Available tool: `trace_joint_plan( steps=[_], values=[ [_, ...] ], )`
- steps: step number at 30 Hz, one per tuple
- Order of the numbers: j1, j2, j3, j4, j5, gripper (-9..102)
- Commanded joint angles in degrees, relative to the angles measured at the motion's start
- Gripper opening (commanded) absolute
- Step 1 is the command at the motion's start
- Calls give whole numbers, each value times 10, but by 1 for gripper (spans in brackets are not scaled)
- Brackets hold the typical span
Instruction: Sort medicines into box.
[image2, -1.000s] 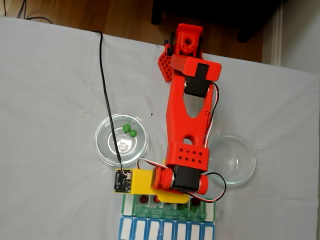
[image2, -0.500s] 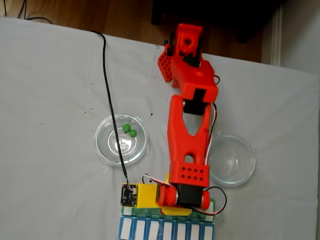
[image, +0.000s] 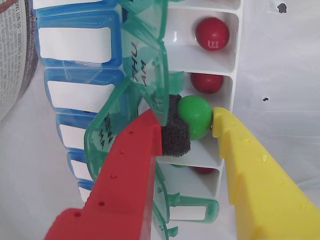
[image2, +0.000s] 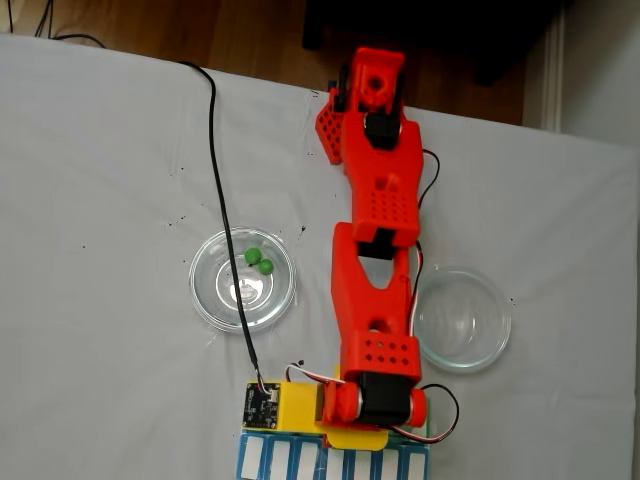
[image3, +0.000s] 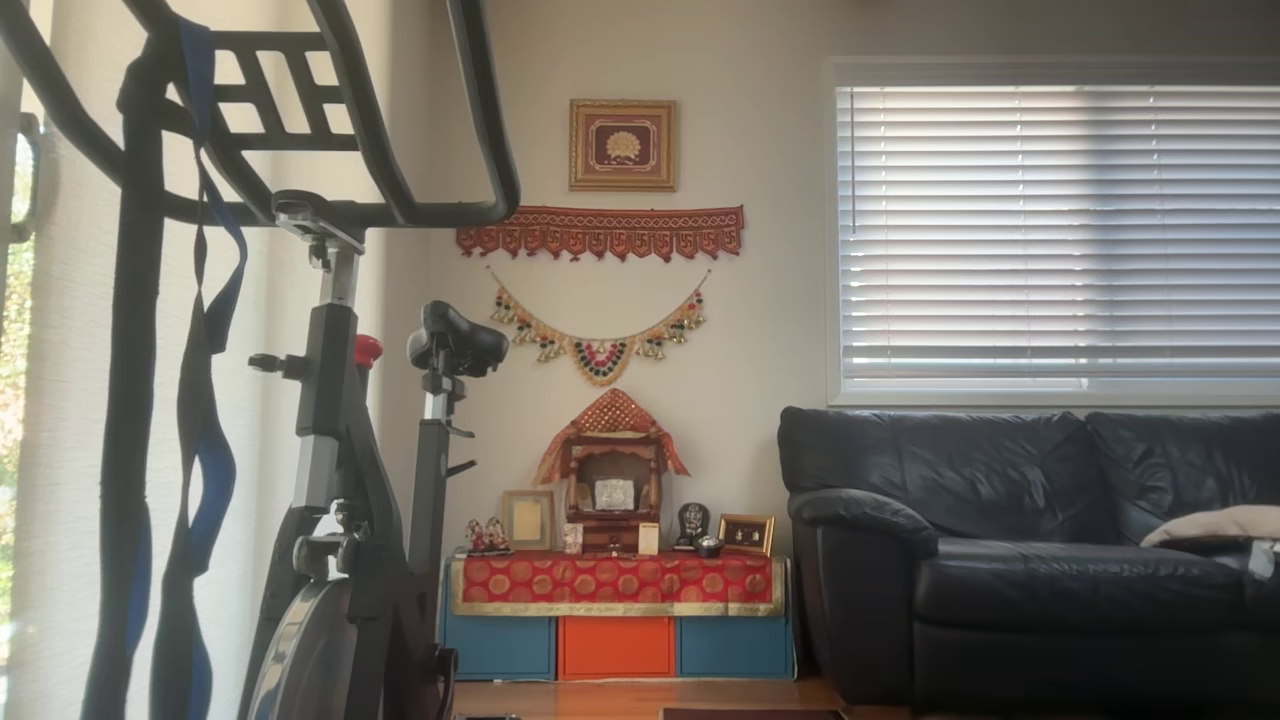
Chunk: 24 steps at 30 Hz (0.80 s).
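Claw (image: 200, 127) clamped a green ball (image: 195, 117) over an open pill-organiser compartment (image: 207, 152); best released only once centred between its walls.

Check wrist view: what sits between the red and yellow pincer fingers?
In the wrist view, a green ball sits there, with a black foam pad between it and the red finger; the yellow finger touches its other side.

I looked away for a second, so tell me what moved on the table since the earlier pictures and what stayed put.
In the fixed view the arm stretched out and its end effector slid down the picture, further over the box. The wrist view shows it shut on a green ball above an open compartment. The two green balls in the left glass dish, and the right dish, stayed put.
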<state>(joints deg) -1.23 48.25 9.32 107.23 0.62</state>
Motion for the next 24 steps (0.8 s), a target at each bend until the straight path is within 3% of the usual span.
trace_joint_plan(
  steps=[1, 12, 18, 24],
  values=[
    [-10, 53, -32, 20, 3, 1],
    [-13, 28, -57, 20, 11, 2],
    [-16, 15, -70, 20, 13, 21],
    [-16, 17, -69, 20, 12, 26]
  ],
)
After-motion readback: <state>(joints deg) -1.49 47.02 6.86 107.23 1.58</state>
